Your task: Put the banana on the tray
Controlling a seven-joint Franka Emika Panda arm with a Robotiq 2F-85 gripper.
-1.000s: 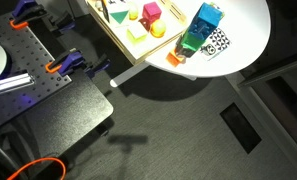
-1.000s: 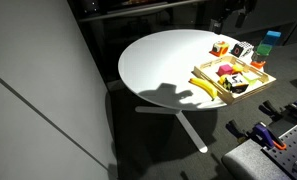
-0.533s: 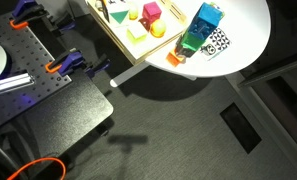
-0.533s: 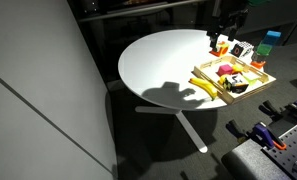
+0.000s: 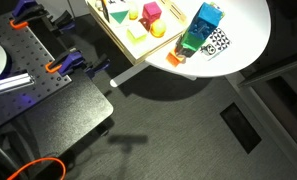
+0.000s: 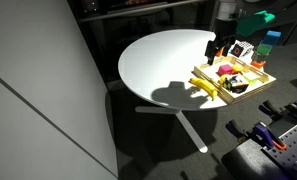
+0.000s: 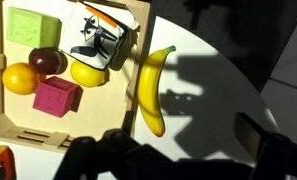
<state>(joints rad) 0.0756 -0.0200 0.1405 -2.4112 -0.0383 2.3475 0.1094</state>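
Observation:
The yellow banana lies on the white tabletop just outside the long rim of the light wooden tray, parallel to it. It also shows in an exterior view beside the tray. My gripper is open and empty, its dark fingers hanging over the table near the banana's lower end. In an exterior view the gripper hovers above the tray's far corner. The tray shows in both exterior views; the banana is out of view in one of them.
The tray holds a pink block, a green block, a dark ball, two yellow round pieces and a white cube with a black picture. A blue-green block tower and patterned card stand beyond it. Clamps sit below the table edge.
The arm has come down from the top of the exterior view toward the tray and banana. Its shadow on the table has grown. The banana has not moved.

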